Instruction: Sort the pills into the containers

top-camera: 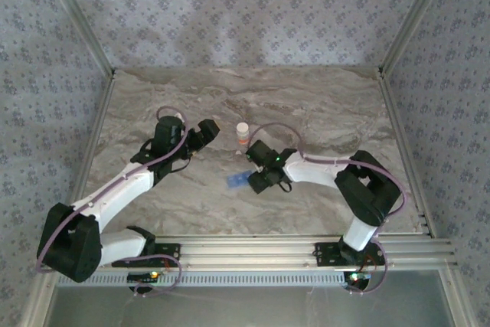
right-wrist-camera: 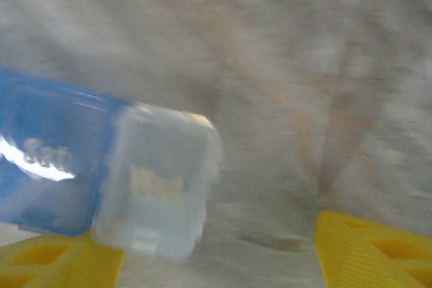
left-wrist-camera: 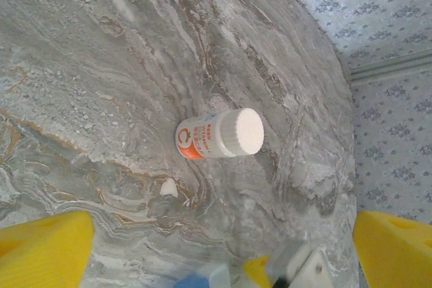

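The right tool [right-wrist-camera: 216, 254] stands open and empty, the blue pill box [right-wrist-camera: 101, 166] lying just ahead on the table [right-wrist-camera: 304, 65]: light, stiff, slick plastic, probably best pinched across its width. Beyond, the open left tool [left-wrist-camera: 219, 261] faces a bottle [left-wrist-camera: 219, 134].

Motion blur smears the whole right wrist view. The pill box [right-wrist-camera: 108, 173] runs off the frame at 9 o'clock, the print on its 2 lids is unreadable, and the pale flecks under the clear lid are too soft to name. The right gripper [right-wrist-camera: 223, 244] has both fingers cropped by the bottom edge.

In the left wrist view, the left gripper [left-wrist-camera: 223, 234] has fingers cut off at 7 and 5 o'clock. The bottle [left-wrist-camera: 219, 134] label is too small to read. A white speck [left-wrist-camera: 169, 187] stays unidentifiable, and a blue shape [left-wrist-camera: 202, 279] at 6 o'clock is cropped.
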`<action>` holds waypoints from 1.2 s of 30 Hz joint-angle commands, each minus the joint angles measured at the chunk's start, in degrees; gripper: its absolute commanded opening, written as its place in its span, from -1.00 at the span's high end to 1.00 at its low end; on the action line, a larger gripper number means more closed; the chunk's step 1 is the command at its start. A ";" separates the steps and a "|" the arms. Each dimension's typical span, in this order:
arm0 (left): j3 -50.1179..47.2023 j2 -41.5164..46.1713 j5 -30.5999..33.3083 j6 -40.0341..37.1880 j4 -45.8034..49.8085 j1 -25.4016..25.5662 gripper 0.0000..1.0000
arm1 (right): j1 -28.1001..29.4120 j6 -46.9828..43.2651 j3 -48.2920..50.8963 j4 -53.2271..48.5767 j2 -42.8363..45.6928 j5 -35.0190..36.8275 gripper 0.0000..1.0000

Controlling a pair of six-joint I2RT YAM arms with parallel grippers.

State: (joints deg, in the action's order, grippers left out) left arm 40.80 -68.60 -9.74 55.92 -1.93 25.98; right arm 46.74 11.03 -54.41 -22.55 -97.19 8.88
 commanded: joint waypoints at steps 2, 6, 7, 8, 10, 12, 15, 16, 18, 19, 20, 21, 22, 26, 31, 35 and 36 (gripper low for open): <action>2.37 -1.12 -2.05 -2.51 0.82 -0.23 -0.96 | -4.28 4.77 -2.36 -4.91 0.27 2.66 -0.51; 4.14 -2.99 -2.14 -4.45 4.33 -0.07 -0.96 | -5.34 5.69 -1.38 -6.55 4.48 0.25 -0.51; 4.43 -3.29 -2.05 -5.16 5.36 0.03 -0.96 | -5.63 6.09 -0.90 -6.71 5.76 -0.53 -0.51; 4.85 -3.66 -1.84 -6.00 6.59 0.25 -0.96 | -5.99 6.93 -0.20 -6.61 7.30 -1.40 -0.51; 5.65 -4.38 -1.15 -8.04 9.35 1.01 -0.96 | -7.36 8.81 0.76 -5.79 9.61 -4.02 -0.52; 6.64 -5.00 0.23 -10.48 13.03 2.32 -0.96 | -9.33 10.45 1.20 -4.09 10.80 -7.76 -0.52; 8.11 -5.70 3.44 -14.84 18.06 5.31 -0.96 | -11.12 11.54 0.72 -1.13 10.23 -12.69 -0.52; 8.62 -6.04 4.63 -16.23 19.55 6.51 -0.96 | -11.48 11.52 0.36 -0.73 9.56 -13.49 -0.52; 9.99 -7.12 8.30 -19.01 23.28 9.10 -0.96 | -11.84 11.37 -0.96 0.68 7.61 -13.68 -0.52; 10.39 -7.75 9.56 -20.00 24.43 10.13 -0.96 | -11.81 11.45 -1.55 1.14 6.75 -13.89 -0.52; 10.65 -8.39 10.59 -20.88 25.43 11.20 -0.96 | -11.71 11.55 -2.03 1.51 5.90 -14.41 -0.52; 10.75 -8.92 11.52 -21.58 26.20 12.07 -0.96 | -11.44 11.72 -2.48 1.80 4.97 -14.76 -0.52; 10.80 -9.33 12.27 -22.20 26.68 12.85 -0.96 | -11.26 11.74 -2.77 1.97 4.40 -15.10 -0.52; 10.91 -10.71 15.57 -25.50 27.86 16.44 -0.96 | -10.34 12.05 -3.51 2.94 2.23 -15.24 -0.52; 11.87 -12.11 18.01 -28.54 29.03 20.58 -0.96 | -9.50 12.23 -4.38 3.48 -0.09 -15.30 -0.52; 12.29 -12.59 19.75 -29.79 29.63 23.10 -0.96 | -9.30 12.56 -4.57 3.60 -1.36 -15.21 -0.51; 12.22 -12.55 19.81 -30.10 29.47 23.67 -0.96 | -9.15 12.69 -4.40 3.75 -1.45 -15.21 -0.51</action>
State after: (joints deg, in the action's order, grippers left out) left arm 51.31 -80.90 7.53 28.45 25.71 48.47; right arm 37.19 22.52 -57.69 -18.68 -97.71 -5.82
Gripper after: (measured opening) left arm 0.981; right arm 0.757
